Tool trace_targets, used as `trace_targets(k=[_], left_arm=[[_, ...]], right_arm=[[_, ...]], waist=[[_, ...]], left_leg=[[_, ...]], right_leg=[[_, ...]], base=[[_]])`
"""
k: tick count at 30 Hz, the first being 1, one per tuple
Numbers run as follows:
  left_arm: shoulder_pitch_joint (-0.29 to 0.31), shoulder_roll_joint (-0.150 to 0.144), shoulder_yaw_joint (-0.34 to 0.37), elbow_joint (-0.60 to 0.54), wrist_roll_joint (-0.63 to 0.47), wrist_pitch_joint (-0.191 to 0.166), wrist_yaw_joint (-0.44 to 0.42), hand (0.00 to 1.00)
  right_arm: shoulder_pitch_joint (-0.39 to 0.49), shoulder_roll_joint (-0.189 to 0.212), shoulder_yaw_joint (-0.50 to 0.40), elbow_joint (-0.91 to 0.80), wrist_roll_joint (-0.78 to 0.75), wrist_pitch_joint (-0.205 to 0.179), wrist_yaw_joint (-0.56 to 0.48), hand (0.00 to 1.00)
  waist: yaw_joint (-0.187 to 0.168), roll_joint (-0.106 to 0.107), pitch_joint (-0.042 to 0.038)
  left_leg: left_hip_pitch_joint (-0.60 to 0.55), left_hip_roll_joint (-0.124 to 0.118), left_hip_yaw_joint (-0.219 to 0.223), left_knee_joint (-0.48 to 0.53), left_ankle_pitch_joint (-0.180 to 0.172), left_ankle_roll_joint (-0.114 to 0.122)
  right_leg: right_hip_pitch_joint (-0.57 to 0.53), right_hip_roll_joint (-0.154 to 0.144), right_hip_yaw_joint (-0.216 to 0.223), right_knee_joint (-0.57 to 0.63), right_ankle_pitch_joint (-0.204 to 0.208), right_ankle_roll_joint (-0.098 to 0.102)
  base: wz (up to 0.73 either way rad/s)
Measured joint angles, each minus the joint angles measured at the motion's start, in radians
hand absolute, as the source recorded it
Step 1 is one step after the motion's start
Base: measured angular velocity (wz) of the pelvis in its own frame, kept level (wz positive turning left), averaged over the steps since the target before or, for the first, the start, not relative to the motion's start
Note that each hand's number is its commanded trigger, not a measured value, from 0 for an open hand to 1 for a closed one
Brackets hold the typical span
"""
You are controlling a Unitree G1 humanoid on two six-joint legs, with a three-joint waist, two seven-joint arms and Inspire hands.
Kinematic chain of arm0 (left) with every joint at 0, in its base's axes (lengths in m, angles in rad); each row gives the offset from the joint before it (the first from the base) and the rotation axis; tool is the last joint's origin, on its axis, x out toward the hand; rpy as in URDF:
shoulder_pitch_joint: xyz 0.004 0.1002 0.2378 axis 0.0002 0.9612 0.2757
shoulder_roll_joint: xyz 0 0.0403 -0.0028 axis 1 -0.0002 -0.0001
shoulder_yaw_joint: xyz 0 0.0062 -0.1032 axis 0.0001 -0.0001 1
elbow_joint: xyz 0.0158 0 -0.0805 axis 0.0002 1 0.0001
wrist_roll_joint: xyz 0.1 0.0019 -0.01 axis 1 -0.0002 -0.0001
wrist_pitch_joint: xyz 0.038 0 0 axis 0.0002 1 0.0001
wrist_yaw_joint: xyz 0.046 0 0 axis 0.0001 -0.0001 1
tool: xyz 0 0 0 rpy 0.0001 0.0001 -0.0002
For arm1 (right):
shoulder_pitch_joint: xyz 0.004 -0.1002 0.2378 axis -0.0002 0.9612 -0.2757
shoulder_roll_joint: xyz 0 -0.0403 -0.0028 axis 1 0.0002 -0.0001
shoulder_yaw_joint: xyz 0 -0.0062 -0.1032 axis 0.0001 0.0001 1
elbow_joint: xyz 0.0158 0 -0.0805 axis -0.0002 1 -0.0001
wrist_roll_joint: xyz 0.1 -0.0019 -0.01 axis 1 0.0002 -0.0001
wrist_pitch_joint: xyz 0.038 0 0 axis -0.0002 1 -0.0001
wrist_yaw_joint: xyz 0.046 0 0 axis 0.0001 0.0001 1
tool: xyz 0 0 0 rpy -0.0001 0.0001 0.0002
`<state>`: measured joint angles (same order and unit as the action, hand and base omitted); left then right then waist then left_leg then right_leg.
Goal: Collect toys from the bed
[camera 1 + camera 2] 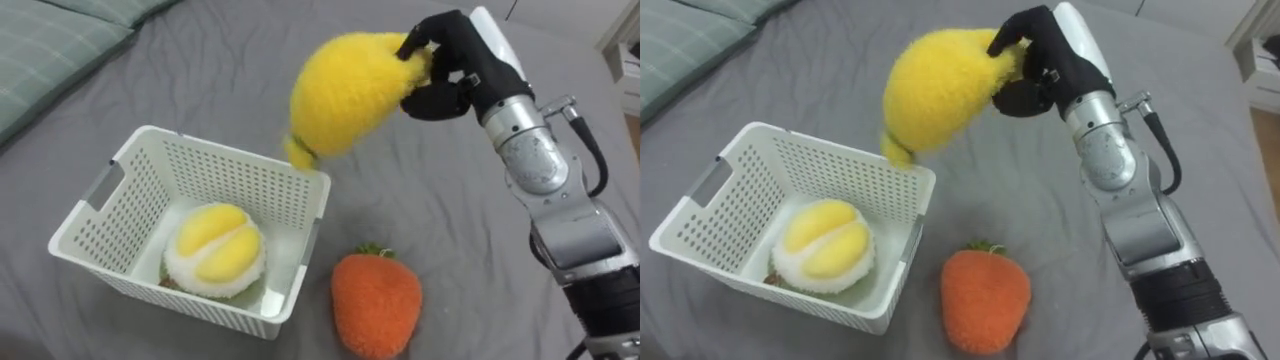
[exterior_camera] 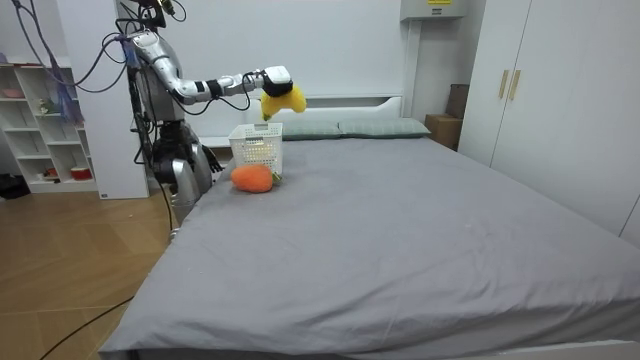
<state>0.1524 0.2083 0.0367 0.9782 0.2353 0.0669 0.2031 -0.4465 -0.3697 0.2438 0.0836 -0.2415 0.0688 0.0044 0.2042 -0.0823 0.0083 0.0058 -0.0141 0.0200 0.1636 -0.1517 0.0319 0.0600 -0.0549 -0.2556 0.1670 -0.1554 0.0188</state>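
Observation:
My right hand (image 1: 455, 65) (image 1: 1040, 60) is shut on a fluffy yellow plush toy (image 1: 345, 95) (image 1: 935, 90) and holds it in the air above the far right corner of a white basket (image 1: 95, 235) (image 1: 700, 225). In the room view the yellow toy (image 2: 281, 100) hangs over the basket (image 2: 255, 150). A yellow-and-white plush fruit (image 1: 215, 250) (image 1: 825, 248) lies in the basket. An orange plush strawberry (image 1: 375, 305) (image 1: 985, 300) (image 2: 252, 178) rests on the grey bed just right of the basket.
The grey bedsheet (image 1: 430, 200) spreads all round. A striped green pillow (image 1: 45, 50) lies at the upper left. In the room view I stand at the bed's side near white shelves (image 2: 45, 130), with a wardrobe (image 2: 530, 90) across the bed.

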Motion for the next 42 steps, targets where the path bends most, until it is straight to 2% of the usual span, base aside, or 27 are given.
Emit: trace_targets(k=[4, 6, 9, 13, 15, 16, 17, 18, 21, 26, 32, 39, 42], left_arm=[[-0.001, -0.002, 0.0, -0.013, 0.045, 0.014, 0.002, 0.0], [-0.002, -0.008, 0.0, -0.015, 0.059, 0.023, 0.002, 0.0], [0.001, -0.014, 0.0, -0.016, 0.062, 0.046, 0.002, 0.0], [0.005, -0.018, 0.0, -0.015, 0.075, 0.058, 0.002, 0.0], [0.006, -0.023, 0.001, -0.015, 0.095, 0.059, 0.002, 0.0], [0.006, -0.024, 0.001, -0.015, 0.107, 0.059, 0.001, 0.0], [0.006, -0.027, 0.002, -0.015, 0.128, 0.061, 0.001, 0.0], [0.006, -0.029, 0.002, -0.016, 0.14, 0.066, 0.001, 0.0], [0.007, -0.032, 0.003, -0.016, 0.166, 0.081, -0.005, 0.0], [0.005, -0.033, 0.017, -0.016, 0.228, 0.08, -0.033, 0.0], [0.004, -0.034, 0.028, -0.016, 0.23, 0.078, -0.04, 0.0], [-0.007, -0.036, 0.028, -0.014, 0.23, 0.078, -0.04, 0.0], [-0.007, -0.038, 0.029, -0.015, 0.232, 0.078, -0.04, 0.0]], right_arm=[[-0.001, 0.035, 0.023, -0.028, -0.017, 0.006, 0.008, 1.0], [-0.001, 0.065, 0.032, -0.034, -0.066, 0.03, 0.024, 1.0], [-0.001, 0.077, 0.077, -0.038, -0.113, 0.05, 0.053, 1.0], [-0.001, 0.095, 0.104, -0.038, -0.139, 0.064, 0.084, 0.98], [-0.001, 0.095, 0.12, -0.038, -0.163, 0.065, 0.099, 0.78], [-0.001, 0.095, 0.123, -0.038, -0.17, 0.065, 0.105, 0.56], [-0.001, 0.096, 0.128, -0.038, -0.187, 0.066, 0.116, 0.12], [-0.001, 0.098, 0.129, -0.038, -0.201, 0.069, 0.126, 0.0], [-0.001, 0.104, 0.129, -0.038, -0.209, 0.087, 0.147, 0.0], [0.0, 0.116, 0.129, -0.038, -0.21, 0.086, 0.161, 0.0], [0.0, 0.116, 0.128, -0.038, -0.211, 0.084, 0.161, 0.0], [0.0, 0.117, 0.128, -0.038, -0.197, 0.084, 0.163, 0.0], [0.0, 0.117, 0.128, -0.038, -0.199, 0.084, 0.164, 0.0]], waist=[[0.018, 0.007, 0.0017], [0.038, 0.01, 0.0015], [0.052, 0.011, 0.0012], [0.059, 0.008, -0.0003], [0.076, 0.007, -0.0012], [0.077, 0.006, -0.0017], [0.078, 0.005, -0.0022], [0.078, 0.004, -0.0021], [0.079, -0.002, -0.0035], [0.079, -0.008, -0.002], [0.076, -0.009, 0.0], [0.076, -0.021, 0.0079], [0.077, -0.021, 0.0078]], left_leg=[[0.006, -0.003, -0.023, -0.003, -0.001, -0.001], [0.007, -0.003, -0.03, -0.002, -0.001, -0.001], [0.004, -0.007, -0.039, 0.003, 0.0, -0.002], [0.002, -0.015, -0.054, 0.005, 0.002, -0.002], [0.003, -0.016, -0.054, 0.005, 0.002, -0.002], [0.003, -0.016, -0.055, 0.005, 0.002, -0.002], [0.003, -0.017, -0.057, 0.005, 0.002, -0.002], [0.003, -0.017, -0.063, 0.006, 0.002, -0.002], [0.003, -0.017, -0.069, 0.006, 0.002, -0.002], [0.003, -0.018, -0.072, 0.006, 0.002, -0.002], [0.005, -0.018, -0.077, 0.007, 0.002, -0.002], [0.005, -0.018, -0.078, 0.007, 0.002, -0.002], [0.004, -0.018, -0.078, 0.007, 0.002, -0.002]], right_leg=[[0.018, 0.001, -0.009, -0.001, -0.001, 0.001], [0.024, 0.001, -0.01, -0.002, -0.001, 0.001], [0.026, 0.001, -0.012, -0.002, -0.001, 0.001], [0.03, -0.003, -0.024, -0.002, -0.002, 0.003], [0.032, -0.003, -0.026, -0.002, -0.002, 0.003], [0.032, -0.003, -0.027, -0.002, -0.002, 0.003], [0.033, -0.004, -0.034, -0.003, -0.002, 0.003], [0.036, -0.005, -0.042, -0.004, -0.002, 0.004], [0.046, -0.005, -0.046, -0.016, -0.002, 0.004], [0.048, -0.005, -0.047, -0.016, -0.002, 0.004], [0.053, -0.004, -0.047, -0.017, -0.003, 0.004], [0.052, -0.004, -0.046, -0.017, -0.003, 0.004], [0.051, -0.004, -0.046, -0.017, -0.003, 0.004]], base=[[0.13], [0.09], [0.06], [0.11], [0.0], [0.0], [0.07], [0.1], [0.09], [0.01], [0.01], [0.0], [0.0]])
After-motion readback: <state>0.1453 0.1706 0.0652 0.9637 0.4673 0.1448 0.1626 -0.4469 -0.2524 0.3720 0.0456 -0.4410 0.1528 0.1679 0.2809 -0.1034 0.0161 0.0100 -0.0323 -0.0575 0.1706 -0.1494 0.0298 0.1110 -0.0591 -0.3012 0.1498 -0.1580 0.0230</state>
